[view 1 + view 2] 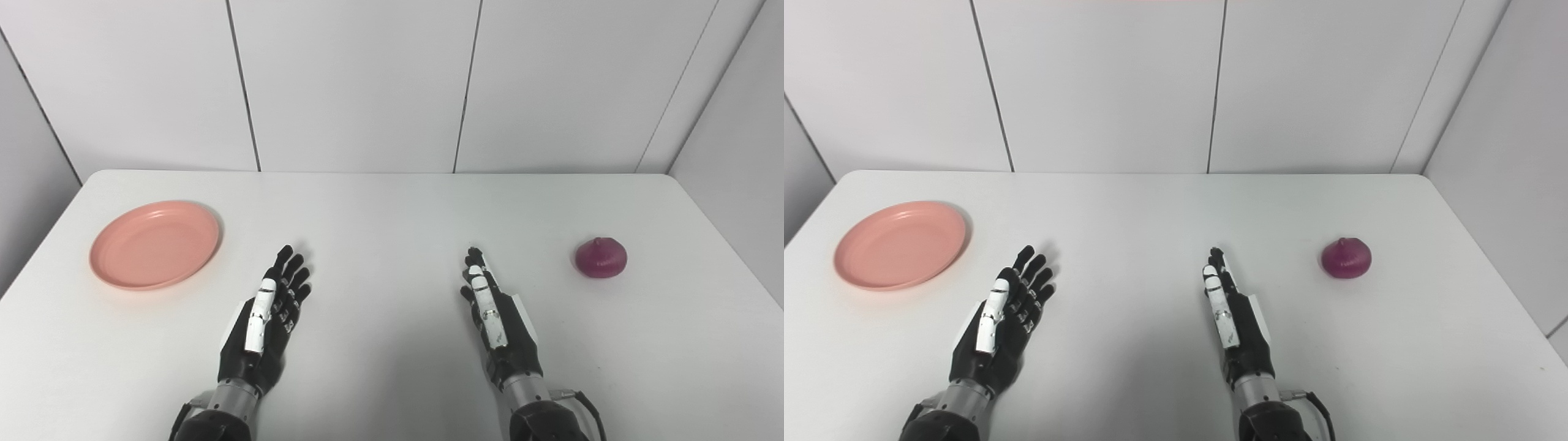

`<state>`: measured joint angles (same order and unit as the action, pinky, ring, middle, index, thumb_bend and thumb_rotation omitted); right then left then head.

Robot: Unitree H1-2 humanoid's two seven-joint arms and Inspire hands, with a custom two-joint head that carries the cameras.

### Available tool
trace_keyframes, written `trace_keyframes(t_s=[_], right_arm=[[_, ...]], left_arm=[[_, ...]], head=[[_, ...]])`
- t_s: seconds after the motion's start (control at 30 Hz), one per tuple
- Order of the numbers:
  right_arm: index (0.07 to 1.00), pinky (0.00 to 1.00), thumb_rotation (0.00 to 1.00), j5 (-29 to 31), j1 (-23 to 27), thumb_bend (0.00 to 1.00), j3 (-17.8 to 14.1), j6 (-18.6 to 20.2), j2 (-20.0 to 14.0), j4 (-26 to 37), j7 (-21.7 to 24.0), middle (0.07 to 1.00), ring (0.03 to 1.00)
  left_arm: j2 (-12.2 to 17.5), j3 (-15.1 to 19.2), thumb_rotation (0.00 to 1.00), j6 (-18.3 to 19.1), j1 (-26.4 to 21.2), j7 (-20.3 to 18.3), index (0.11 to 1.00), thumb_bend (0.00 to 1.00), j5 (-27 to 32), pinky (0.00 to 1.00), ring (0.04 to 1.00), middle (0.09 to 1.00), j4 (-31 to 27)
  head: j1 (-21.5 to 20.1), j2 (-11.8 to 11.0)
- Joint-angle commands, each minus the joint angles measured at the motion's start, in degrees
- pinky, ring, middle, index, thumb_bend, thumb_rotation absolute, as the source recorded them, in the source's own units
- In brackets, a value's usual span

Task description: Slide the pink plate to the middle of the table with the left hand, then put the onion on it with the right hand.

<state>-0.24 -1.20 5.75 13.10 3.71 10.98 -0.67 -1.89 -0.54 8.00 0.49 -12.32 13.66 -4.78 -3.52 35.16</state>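
The left hand [269, 324] lies low over the table [392, 208] with its fingers stretched out and apart, holding nothing. The right hand [497, 321] is the same, flat and holding nothing. The pink plate [154, 244] sits far over on the left side, a little way past the left hand. The onion [601, 258] sits on the right side, well apart from the right hand. The plate looks smooth and light, so a push too high on its rim could tip it. The round onion could roll away if bumped.
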Motion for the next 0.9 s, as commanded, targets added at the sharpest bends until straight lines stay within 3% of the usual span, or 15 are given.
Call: trace_keyframes(t_s=[0.0,0.87], right_arm=[[0.992,1.0,1.0,0.1,1.2,0.22,0.1,-2.1,0.3,2.4,0.6,0.996,0.997],[0.992,1.0,1.0,-0.2,1.2,0.23,0.3,-2.3,0.2,2.2,0.6,0.995,0.999]], left_arm=[[0.8,-0.1,1.0,-0.8,0.1,0.2,0.989,0.43,-0.1,1.0,0.991,0.998,-1.4],[0.8,-0.1,1.0,-0.7,0.2,0.3,0.988,0.43,-0.1,0.99,0.989,0.998,-1.5]], head=[[0.1,0.0],[0.1,0.0]])
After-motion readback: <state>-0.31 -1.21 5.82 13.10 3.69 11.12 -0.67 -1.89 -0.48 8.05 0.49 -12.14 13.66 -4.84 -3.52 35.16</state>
